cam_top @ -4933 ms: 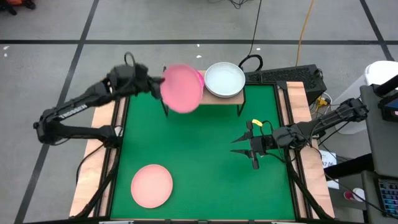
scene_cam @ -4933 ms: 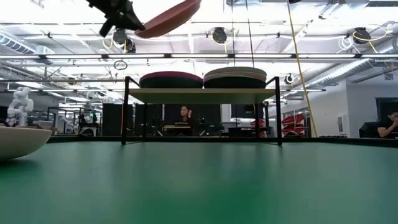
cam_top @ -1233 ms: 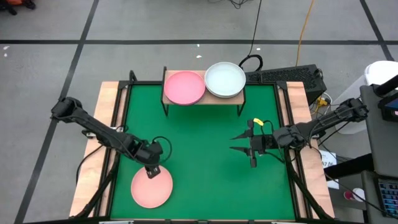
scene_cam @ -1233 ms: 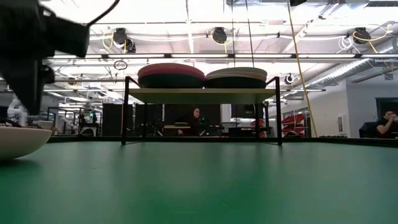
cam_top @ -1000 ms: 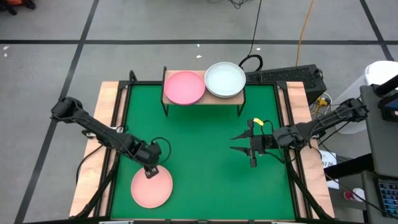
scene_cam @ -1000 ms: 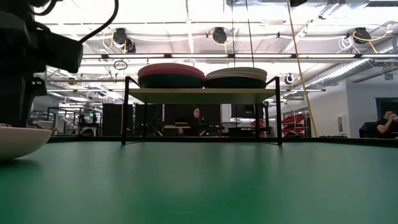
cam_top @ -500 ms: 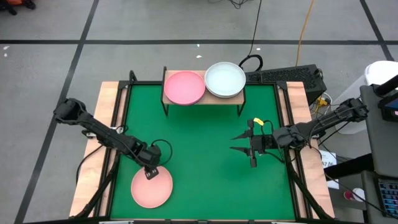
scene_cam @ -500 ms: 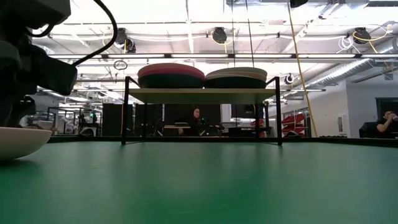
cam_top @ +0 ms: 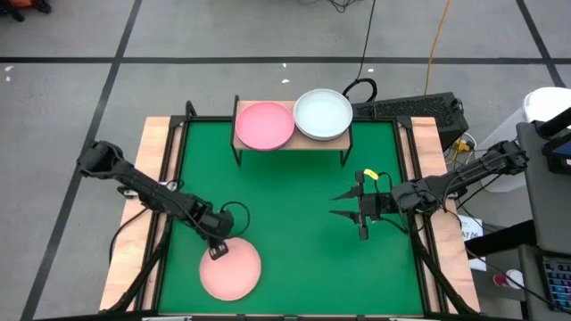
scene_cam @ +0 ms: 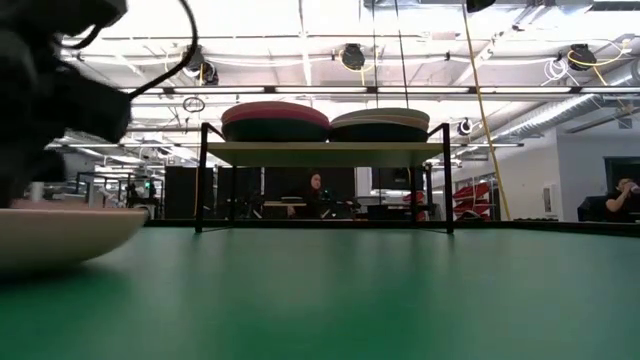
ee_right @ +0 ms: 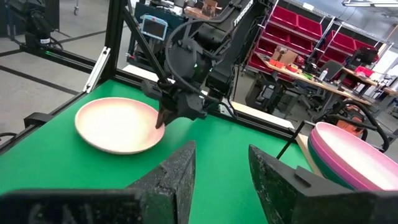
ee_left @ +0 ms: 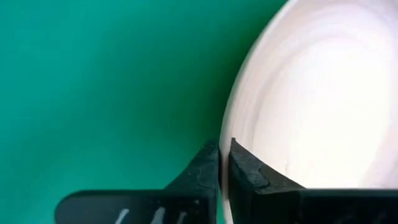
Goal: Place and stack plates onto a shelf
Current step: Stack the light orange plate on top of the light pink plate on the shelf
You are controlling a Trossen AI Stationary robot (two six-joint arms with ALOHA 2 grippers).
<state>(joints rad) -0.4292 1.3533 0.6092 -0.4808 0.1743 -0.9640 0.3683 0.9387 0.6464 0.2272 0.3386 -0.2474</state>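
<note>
We see the left end effector pinched tight on the pink plate rim, near surface edge. Right end effector hangs w/ fingers spread, holding nothing.

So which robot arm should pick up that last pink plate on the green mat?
The left. Its gripper is already pinched shut on the rim of the pink plate, fingers either side of the edge. The right gripper waits open, far across the mat.

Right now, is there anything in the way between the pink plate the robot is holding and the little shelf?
Nothing visible is. The left gripper is pinched on the rim of the pink plate at the mat's near left. Only bare green mat lies between it and the shelf. The right gripper waits off to the right, open.
</note>
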